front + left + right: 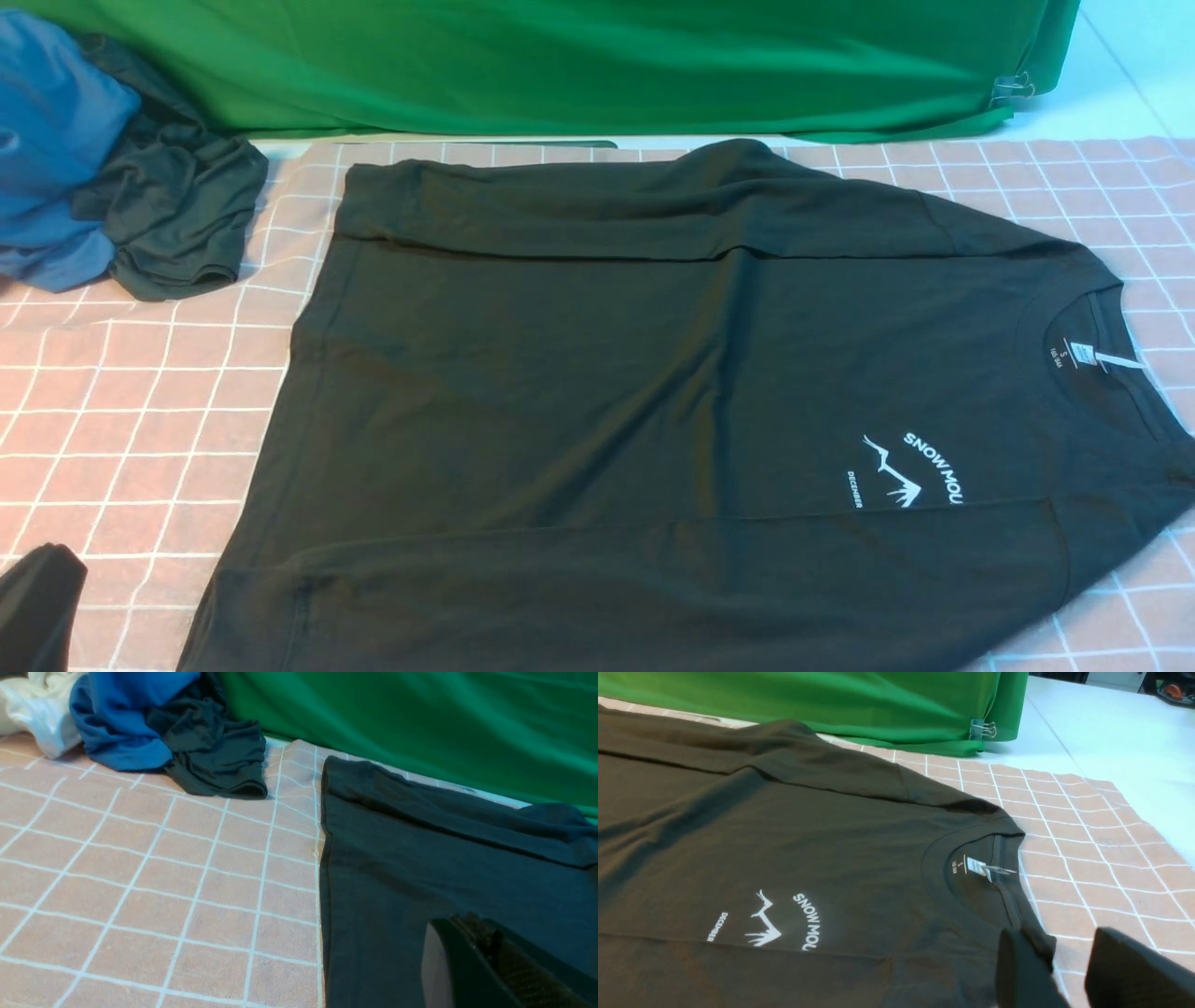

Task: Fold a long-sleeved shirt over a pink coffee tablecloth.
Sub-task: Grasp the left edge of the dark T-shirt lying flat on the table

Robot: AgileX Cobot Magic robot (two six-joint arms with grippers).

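The black long-sleeved shirt (607, 373) lies flat on the pink coffee tablecloth (121, 420), collar to the right. Both sleeves are folded in along its far and near edges. Its white mountain logo (910, 471) and neck label (1088, 355) face up. My left gripper (37, 607) is a dark shape at the near left corner, beside the shirt's hem. In the left wrist view the left gripper (462, 921) is shut with nothing seen between its fingers. My right gripper (1057, 935) is open near the collar's shoulder edge, and that edge and tablecloth (1087, 858) show in the gap. It is out of the front view.
A plain green cloth (560, 65) hangs along the back, held by a binder clip (1013, 89). A small dark garment (168, 215) bunched with blue fabric (47, 140) sits at the far left. White tabletop (1111, 728) lies beyond the tablecloth's right edge.
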